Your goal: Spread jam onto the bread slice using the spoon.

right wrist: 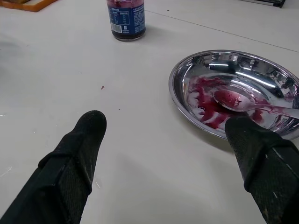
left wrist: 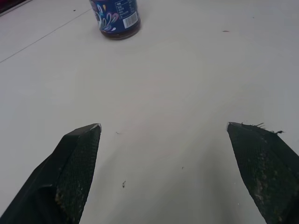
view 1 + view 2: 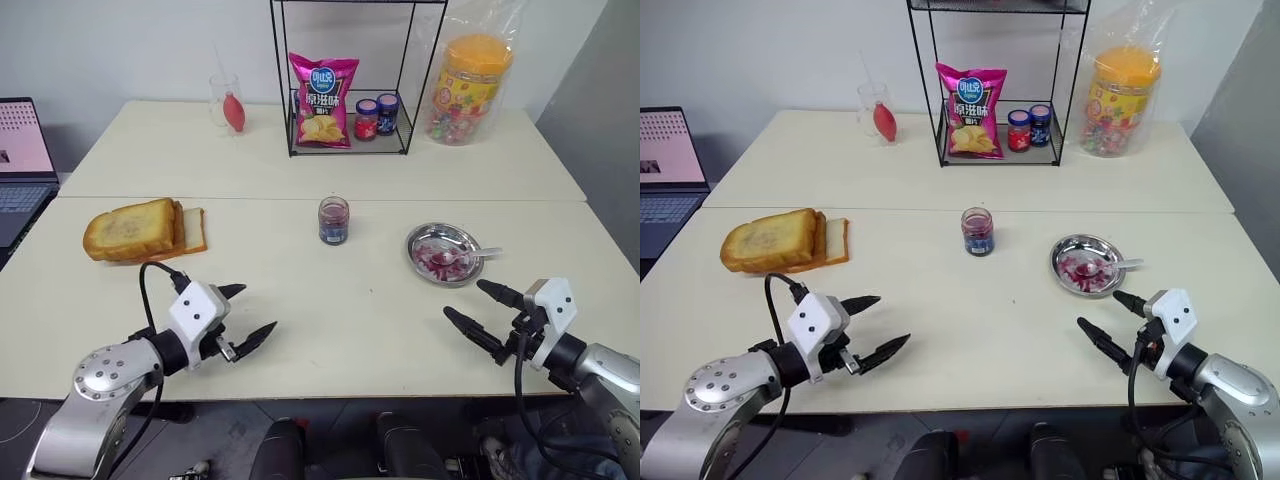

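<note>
The jam jar (image 3: 333, 220), clear glass with a blue label and dark purple-red jam inside, stands upright at the middle of the table. The bread slice (image 3: 128, 228), thick and golden-brown, lies at the left. The shiny spoon (image 3: 470, 254) rests in a round steel dish (image 3: 418, 246) smeared with jam, its bowl inside and its handle over the right rim. My left gripper (image 3: 259, 308) hovers open and holds nothing, near the front edge, below and left of the jar. My right gripper (image 3: 461, 298) is open too, just in front of the dish (image 1: 187, 65) and spoon (image 1: 252, 105).
White-crumb slices (image 3: 194, 230) lie under the toast. At the back stands a black wire rack (image 3: 345, 120) with a chip bag and two small jars. A candy tub (image 3: 468, 88) and a glass (image 3: 226, 100) stand beside it. A laptop (image 3: 22, 165) sits off the left edge.
</note>
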